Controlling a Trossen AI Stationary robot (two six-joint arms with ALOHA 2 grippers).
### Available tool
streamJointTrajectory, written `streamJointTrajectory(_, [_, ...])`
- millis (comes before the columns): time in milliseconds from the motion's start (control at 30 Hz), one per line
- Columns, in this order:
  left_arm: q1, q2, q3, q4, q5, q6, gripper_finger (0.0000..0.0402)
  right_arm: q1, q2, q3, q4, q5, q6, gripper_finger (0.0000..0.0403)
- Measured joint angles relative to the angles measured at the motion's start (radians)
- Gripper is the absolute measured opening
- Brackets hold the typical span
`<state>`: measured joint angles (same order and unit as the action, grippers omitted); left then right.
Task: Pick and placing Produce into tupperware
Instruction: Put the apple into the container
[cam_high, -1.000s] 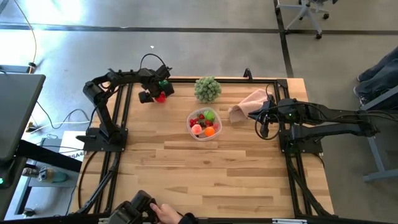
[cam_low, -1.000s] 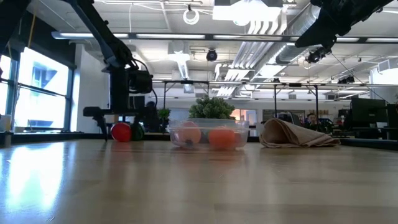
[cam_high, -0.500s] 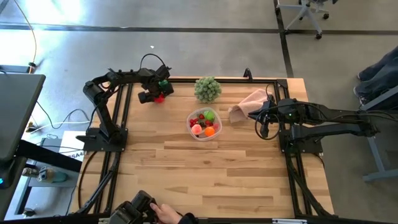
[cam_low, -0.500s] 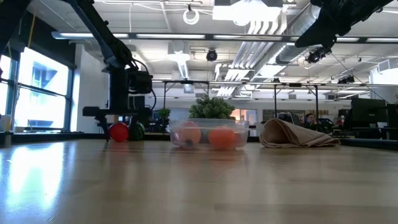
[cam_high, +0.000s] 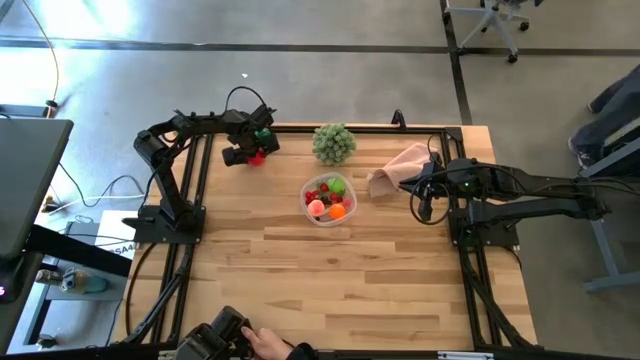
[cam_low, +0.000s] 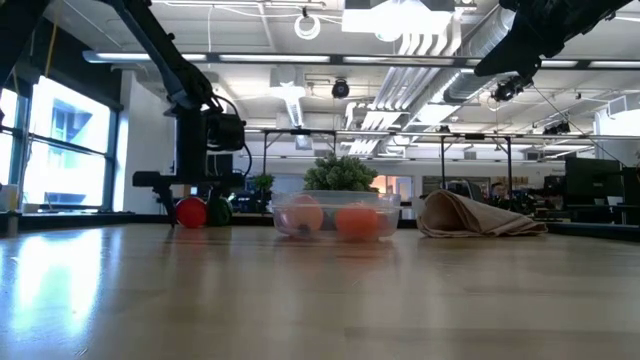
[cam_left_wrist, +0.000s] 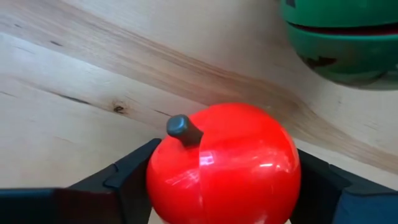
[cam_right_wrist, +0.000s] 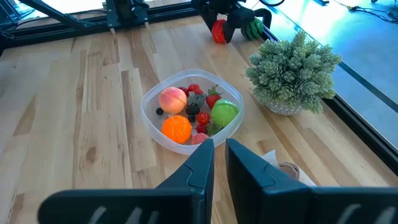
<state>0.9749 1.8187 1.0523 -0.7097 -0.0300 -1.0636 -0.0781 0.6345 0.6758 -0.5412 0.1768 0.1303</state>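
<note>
A red round toy fruit (cam_left_wrist: 224, 165) with a dark stem sits on the table at the far left, and my left gripper (cam_high: 252, 153) is shut on it, pointing down. A dark green piece of produce (cam_left_wrist: 342, 37) lies on the table right beside it. The clear round tupperware (cam_high: 328, 199) stands mid-table, holding a peach, an orange, a green fruit and small red berries. My right gripper (cam_right_wrist: 219, 155) hangs shut above the table's right side, touching nothing. My left gripper pinches the red fruit by two opposite sides (cam_left_wrist: 158, 180) between its two fingers (cam_left_wrist: 124, 180). The fingers come from above, pointing down. The fruit rests on the table (cam_low: 190, 213), its stem (cam_left_wrist: 183, 129) tilted off to one side.
A pale green leafy ball (cam_high: 334, 143) stands at the far edge behind the tupperware. A pink cloth (cam_high: 400, 168) lies crumpled to the tupperware's right, near my right arm. A person's hand (cam_high: 265, 343) holds a dark device at the near edge.
My left gripper has shut on the red fruit, which stays on the table. The hand has kept its place.
</note>
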Motion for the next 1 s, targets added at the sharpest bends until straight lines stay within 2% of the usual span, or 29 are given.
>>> streamJointTrajectory(133, [0.000,0.000,0.000,0.000,0.000,-0.007,0.0262,0.000,0.000,0.000,0.000,0.000,0.000,0.0030])
streamJointTrajectory(333, [0.000,0.001,-0.001,0.002,-0.006,-0.007,0.0281,0.000,0.000,0.000,0.000,0.000,0.000,0.0030])
streamJointTrajectory(600, [0.000,0.001,-0.001,0.002,-0.011,-0.018,0.0260,0.000,0.000,0.000,0.000,0.000,0.000,0.0030])
streamJointTrajectory(833, [0.000,0.001,-0.001,0.002,-0.015,-0.013,0.0278,0.000,0.000,0.000,0.000,0.000,0.000,0.0030])
streamJointTrajectory(1000, [0.000,0.001,-0.001,0.002,-0.015,-0.015,0.0265,0.000,0.000,0.000,0.000,0.000,0.000,0.0030])
